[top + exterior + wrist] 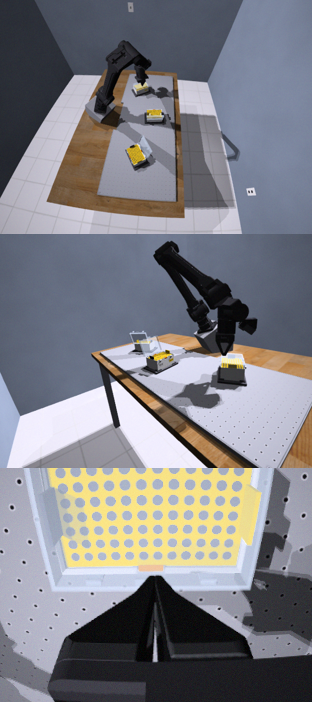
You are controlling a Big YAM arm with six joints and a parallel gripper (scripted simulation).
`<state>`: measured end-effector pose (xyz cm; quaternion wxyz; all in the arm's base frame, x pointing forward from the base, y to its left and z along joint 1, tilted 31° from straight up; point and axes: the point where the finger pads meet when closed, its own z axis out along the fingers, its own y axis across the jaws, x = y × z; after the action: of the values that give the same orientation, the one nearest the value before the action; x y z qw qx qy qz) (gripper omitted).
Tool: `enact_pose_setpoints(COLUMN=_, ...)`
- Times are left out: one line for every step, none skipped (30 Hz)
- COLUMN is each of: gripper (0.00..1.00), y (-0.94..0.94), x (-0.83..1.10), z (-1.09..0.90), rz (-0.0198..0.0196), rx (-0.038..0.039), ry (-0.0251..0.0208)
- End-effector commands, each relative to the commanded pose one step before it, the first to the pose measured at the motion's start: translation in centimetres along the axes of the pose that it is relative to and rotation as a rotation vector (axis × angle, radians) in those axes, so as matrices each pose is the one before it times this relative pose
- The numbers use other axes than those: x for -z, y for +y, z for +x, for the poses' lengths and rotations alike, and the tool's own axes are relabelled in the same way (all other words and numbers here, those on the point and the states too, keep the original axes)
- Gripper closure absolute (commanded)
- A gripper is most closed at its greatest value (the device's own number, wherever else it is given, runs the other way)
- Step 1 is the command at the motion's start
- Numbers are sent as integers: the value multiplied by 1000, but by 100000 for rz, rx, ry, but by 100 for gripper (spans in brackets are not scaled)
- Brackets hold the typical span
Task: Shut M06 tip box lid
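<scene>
Three tip boxes with yellow racks stand on dark holder plates on the grey perforated board [141,181] [264,410]. My gripper [142,83] [225,352] [155,585] is shut and empty. It points straight down, with its tips at one edge of the box [140,90] [232,370] [150,503] nearest the arm's base. That box's clear lid [40,516] [239,356] lies down over the rack; I cannot tell whether it is latched. The middle box [154,115] [161,361] and the third box [136,154] [143,344] have their lids [151,346] [146,145] [138,335] raised. No sticker is readable.
The arm's base [99,110] [208,341] stands on the wooden table [80,151] [289,362] beside the board. The board's edge runs close to the table's edge [141,395].
</scene>
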<state>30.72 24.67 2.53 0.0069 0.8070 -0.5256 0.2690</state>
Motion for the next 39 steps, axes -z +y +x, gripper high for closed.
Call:
enact_pose_setpoints(gripper=100, y=174, x=69, z=-212, rz=775, rx=1756, ry=-396)
enact_pose_setpoints(gripper=100, y=0, x=0, z=0, rz=0, rx=-2, ry=0)
enact_pose_setpoints(gripper=100, y=0, x=0, z=0, rz=0, rx=-2, ry=0)
enact_pose_setpoints(gripper=100, y=0, x=0, z=0, rz=0, rx=-1, ry=0)
enact_pose_setpoints(gripper=100, y=0, x=0, z=0, rz=0, rx=-1, ry=0)
enact_pose_setpoints(gripper=100, y=0, x=0, z=0, rz=0, rx=-1, ry=0)
enact_pose_setpoints(gripper=100, y=0, x=0, z=0, rz=0, rx=-1, ry=0)
enact_pose_setpoints(gripper=100, y=0, x=0, z=0, rz=0, rx=0, ry=0)
enact_pose_setpoints(gripper=100, y=0, x=0, z=0, rz=0, rx=0, ry=0)
enact_pose_setpoints(gripper=100, y=0, x=0, z=0, rz=0, rx=0, ry=0)
enact_pose_setpoints(gripper=100, y=0, x=0, z=0, rz=0, rx=0, ry=0)
enact_pose_setpoints(gripper=100, y=0, x=0, z=0, rz=0, rx=0, ry=0)
enact_pose_setpoints(gripper=100, y=0, x=0, z=0, rz=0, rx=0, ry=0)
enact_pose_setpoints(gripper=100, y=0, x=0, z=0, rz=0, rx=-1, ry=0)
enact_pose_setpoints(gripper=100, y=0, x=0, z=0, rz=0, rx=0, ry=0)
enact_pose_setpoints(gripper=100, y=0, x=0, z=0, rz=0, rx=0, ry=0)
enact_pose_setpoints(gripper=100, y=0, x=0, z=0, rz=0, rx=0, ry=0)
enact_pose_setpoints(gripper=100, y=0, x=0, z=0, rz=0, rx=0, ry=0)
enact_pose_setpoints(gripper=100, y=0, x=0, z=0, rz=0, rx=0, ry=0)
enact_pose_setpoints(gripper=100, y=0, x=0, z=0, rz=0, rx=0, ry=0)
enact_pose_setpoints(gripper=100, y=0, x=0, z=0, rz=0, rx=0, ry=0)
enact_pose_setpoints(gripper=100, y=0, x=0, z=0, rz=0, rx=0, ry=0)
enact_pose_setpoints(gripper=100, y=0, x=0, z=0, rz=0, rx=0, ry=0)
enact_pose_setpoints(gripper=100, y=0, x=0, z=0, rz=0, rx=0, ry=0)
enact_pose_setpoints(gripper=100, y=0, x=0, z=0, rz=0, rx=0, ry=0)
enact_pose_setpoints(gripper=100, y=0, x=0, z=0, rz=0, rx=-1, ry=0)
enact_pose_setpoints(gripper=100, y=0, x=0, z=0, rz=0, rx=0, ry=0)
enact_pose_setpoints(gripper=100, y=0, x=0, z=0, rz=0, rx=0, ry=0)
enact_pose_setpoints(gripper=100, y=0, x=0, z=0, rz=0, rx=0, ry=0)
enact_pose_setpoints(gripper=100, y=0, x=0, z=0, rz=0, rx=0, ry=0)
enact_pose_setpoints(gripper=100, y=0, x=0, z=0, rz=0, rx=0, ry=0)
enact_pose_setpoints(gripper=100, y=0, x=0, z=0, rz=0, rx=0, ry=0)
enact_pose_setpoints(gripper=100, y=0, x=0, z=0, rz=0, rx=0, ry=0)
enact_pose_setpoints(gripper=100, y=0, x=0, z=0, rz=0, rx=0, ry=0)
enact_pose_setpoints(gripper=100, y=-41, x=-168, z=-2, rz=-1, rx=-256, ry=10)
enact_pose_setpoints(gripper=100, y=44, x=-170, z=42, rz=-329, rx=-41, ry=174)
enact_pose_setpoints(gripper=100, y=47, x=-172, z=44, rz=-341, rx=-36, ry=179)
enact_pose_setpoints(gripper=100, y=49, x=-205, z=72, rz=-398, rx=-93, ry=211)
enact_pose_setpoints(gripper=100, y=48, x=-178, z=46, rz=-355, rx=-38, ry=184)
